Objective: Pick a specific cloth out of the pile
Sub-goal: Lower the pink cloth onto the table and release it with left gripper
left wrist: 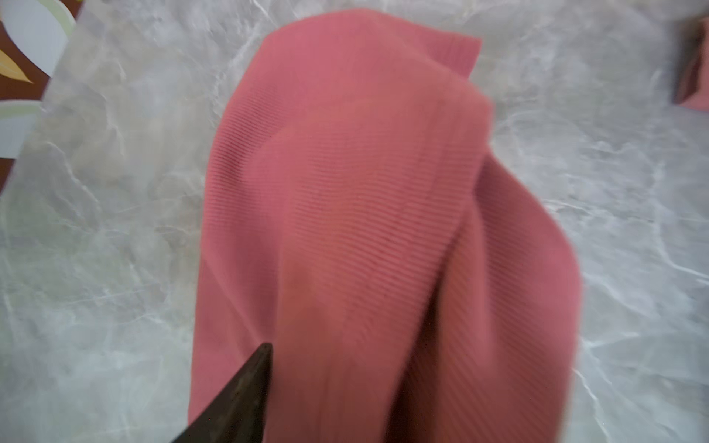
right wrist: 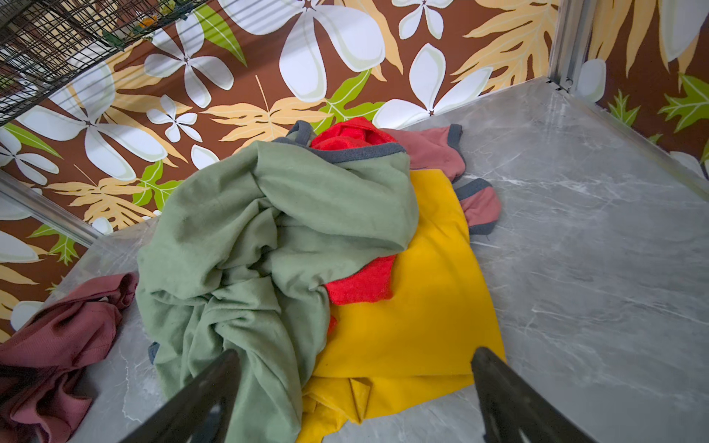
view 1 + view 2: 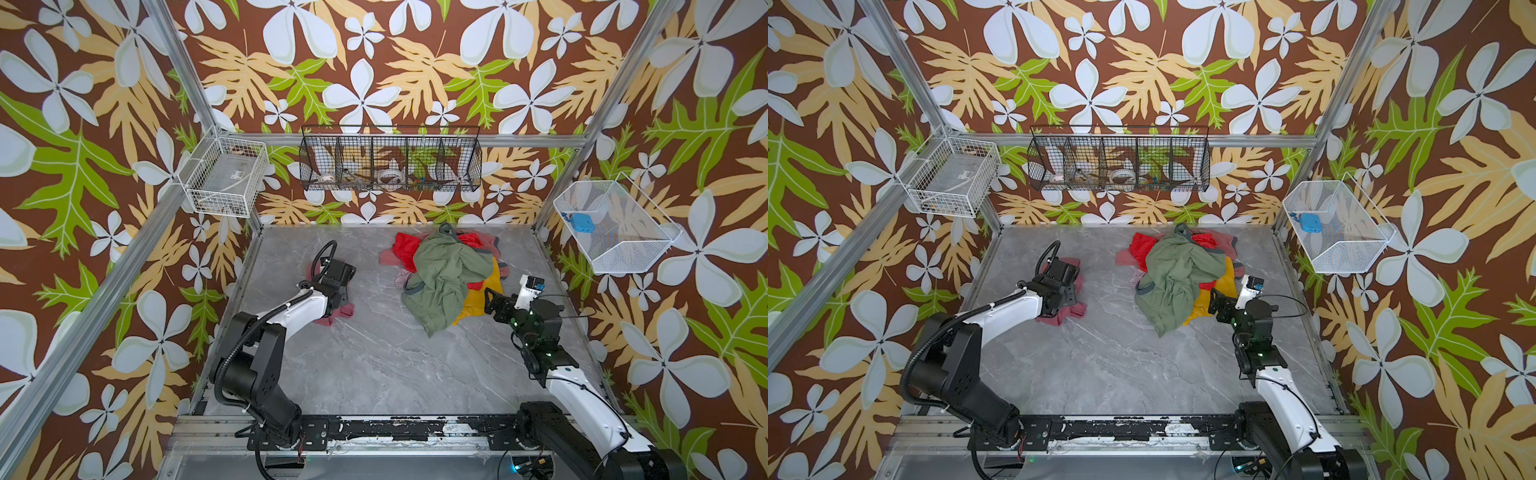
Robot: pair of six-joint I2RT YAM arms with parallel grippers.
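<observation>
Flowery walls (image 3: 374, 83) stand round a grey marble table (image 3: 374, 365). At the back sits the pile (image 3: 444, 274). Well apart, to its left, the cloth (image 3: 338, 313) lies right under the left gripper (image 3: 337, 291), stretched back to front, so that arm is nearest. I cannot tell if it is pinching. The right gripper (image 2: 356, 356) gapes, holding nothing, beside the pile.

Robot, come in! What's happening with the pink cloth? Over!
Left hand over pink cloth, grip unclear. Cloth lying on table, apart from pile. Right hand open, empty, beside pile. Nothing blocking.
</observation>
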